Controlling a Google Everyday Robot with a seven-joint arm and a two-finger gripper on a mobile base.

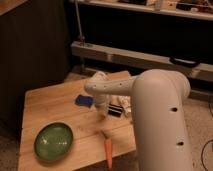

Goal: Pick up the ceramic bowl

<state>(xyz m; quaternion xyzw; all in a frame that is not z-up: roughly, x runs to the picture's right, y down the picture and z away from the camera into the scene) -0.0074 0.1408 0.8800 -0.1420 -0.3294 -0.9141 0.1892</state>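
Observation:
The ceramic bowl (53, 141), round, shallow and glossy green, rests upright on the wooden table (47, 102) near its front left corner. My white arm reaches in from the right over the middle of the table. Its gripper (104, 112) points down at the tabletop, shut, well to the right of the bowl and behind it, not touching it. I see nothing of the bowl hidden.
An orange carrot (108, 152) lies at the table's front edge, right of the bowl. A blue object (85, 101) sits just left of the gripper, and small black and white items (117, 110) lie to its right. A dark shelf unit (145, 55) stands behind.

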